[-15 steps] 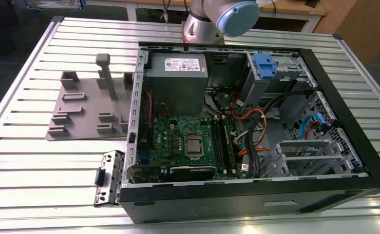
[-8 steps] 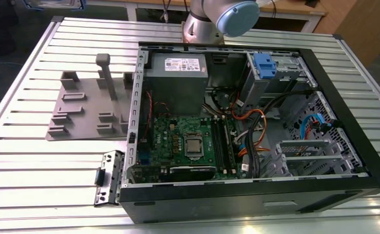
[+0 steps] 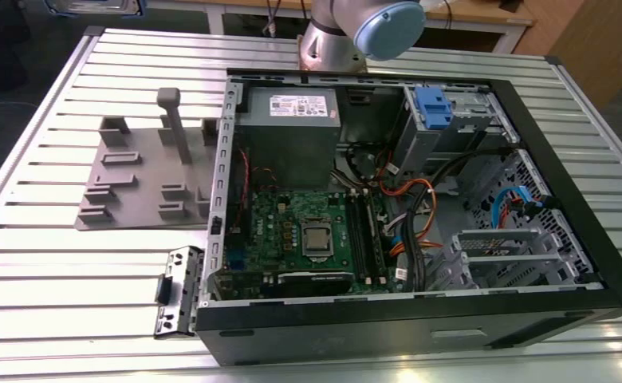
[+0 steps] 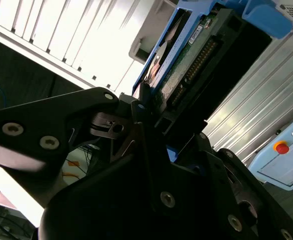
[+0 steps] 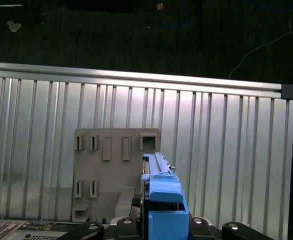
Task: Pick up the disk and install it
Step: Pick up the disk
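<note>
The disk (image 4: 186, 55) is a flat drive with a green circuit board, a pin connector and blue plastic rails. In the second wrist view I see it edge-on, with my gripper (image 4: 142, 111) shut on its near end. In the first wrist view the disk's blue rail (image 5: 162, 192) stands up between the black gripper (image 5: 161, 227) parts. It hangs above the slatted metal table (image 5: 226, 150), over the edge of a grey fixture plate (image 5: 111, 165). In the exterior view the arm's base (image 3: 343, 36) stands behind the open computer case (image 3: 566, 199).
The case lies open on the table, with a motherboard (image 3: 311, 235), a grey power supply (image 3: 289, 128) and a drive cage with a blue latch (image 3: 431, 104) at the back. The grey fixture plate (image 3: 141, 179) sits to the case's left in the exterior view, near a loose silver bracket (image 3: 178, 291).
</note>
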Robot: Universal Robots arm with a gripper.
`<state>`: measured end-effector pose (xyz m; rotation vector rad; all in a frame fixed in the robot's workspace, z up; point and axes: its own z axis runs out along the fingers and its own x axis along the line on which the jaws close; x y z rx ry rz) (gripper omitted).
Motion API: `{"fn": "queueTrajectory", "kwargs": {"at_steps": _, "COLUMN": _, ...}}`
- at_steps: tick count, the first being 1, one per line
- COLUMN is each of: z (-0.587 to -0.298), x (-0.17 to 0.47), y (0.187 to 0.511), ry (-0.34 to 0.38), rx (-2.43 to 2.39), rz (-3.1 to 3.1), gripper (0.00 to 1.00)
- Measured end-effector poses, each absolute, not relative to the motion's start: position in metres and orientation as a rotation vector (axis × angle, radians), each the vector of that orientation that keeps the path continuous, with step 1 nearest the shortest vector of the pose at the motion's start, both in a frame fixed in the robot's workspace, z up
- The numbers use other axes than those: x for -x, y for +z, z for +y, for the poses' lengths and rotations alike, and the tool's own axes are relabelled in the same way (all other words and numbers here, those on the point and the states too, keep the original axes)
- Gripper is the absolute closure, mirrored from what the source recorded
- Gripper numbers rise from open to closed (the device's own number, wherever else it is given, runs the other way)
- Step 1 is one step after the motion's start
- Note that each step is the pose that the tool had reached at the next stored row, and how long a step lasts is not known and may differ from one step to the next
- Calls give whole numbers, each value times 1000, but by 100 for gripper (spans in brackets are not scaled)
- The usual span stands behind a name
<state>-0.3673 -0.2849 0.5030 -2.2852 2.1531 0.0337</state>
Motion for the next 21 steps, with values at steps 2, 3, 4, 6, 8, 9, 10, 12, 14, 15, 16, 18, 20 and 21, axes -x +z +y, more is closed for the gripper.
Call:
{"fn": "queueTrajectory", "kwargs": {"at_steps": 2, "z": -285, "x": 366, "y": 503, "ry": 34, "rx": 2285, "rz": 2153, "gripper": 64}}
{"fn": "queueTrajectory", "kwargs": {"at_steps": 3, "z": -285, "x": 365, "y": 503, "ry": 34, "rx": 2285, "rz": 2153, "gripper": 64}}
{"fn": "queueTrajectory", "kwargs": {"at_steps": 4, "z": -285, "x": 364, "y": 503, "ry": 34, "rx": 2285, "rz": 2153, "gripper": 64}}
{"fn": "queueTrajectory", "kwargs": {"at_steps": 6, "z": -285, "x": 362, "y": 503, "ry": 34, "rx": 2285, "rz": 2153, "gripper": 64}}
{"fn": "queueTrajectory", "kwargs": {"at_steps": 8, "z": -285, "x": 360, "y": 503, "ry": 34, "rx": 2285, "rz": 2153, "gripper": 64}}
{"fn": "queueTrajectory", "kwargs": {"at_steps": 9, "z": -285, "x": 359, "y": 503, "ry": 34, "rx": 2285, "rz": 2153, "gripper": 64}}
{"fn": "queueTrajectory", "kwargs": {"at_steps": 10, "z": -285, "x": 358, "y": 503, "ry": 34, "rx": 2285, "rz": 2153, "gripper": 64}}
{"fn": "queueTrajectory", "kwargs": {"at_steps": 12, "z": -285, "x": 356, "y": 503, "ry": 34, "rx": 2285, "rz": 2153, "gripper": 64}}
{"fn": "queueTrajectory", "kwargs": {"at_steps": 14, "z": -285, "x": 354, "y": 503, "ry": 34, "rx": 2285, "rz": 2153, "gripper": 64}}
{"fn": "queueTrajectory", "kwargs": {"at_steps": 15, "z": -285, "x": 353, "y": 503, "ry": 34, "rx": 2285, "rz": 2153, "gripper": 64}}
{"fn": "queueTrajectory", "kwargs": {"at_steps": 16, "z": -285, "x": 352, "y": 503, "ry": 34, "rx": 2285, "rz": 2153, "gripper": 64}}
{"fn": "queueTrajectory", "kwargs": {"at_steps": 18, "z": -285, "x": 351, "y": 503, "ry": 34, "rx": 2285, "rz": 2153, "gripper": 64}}
{"fn": "queueTrajectory", "kwargs": {"at_steps": 20, "z": -285, "x": 349, "y": 503, "ry": 34, "rx": 2285, "rz": 2153, "gripper": 64}}
{"fn": "queueTrajectory", "kwargs": {"at_steps": 21, "z": -285, "x": 348, "y": 503, "ry": 34, "rx": 2285, "rz": 2153, "gripper": 64}}
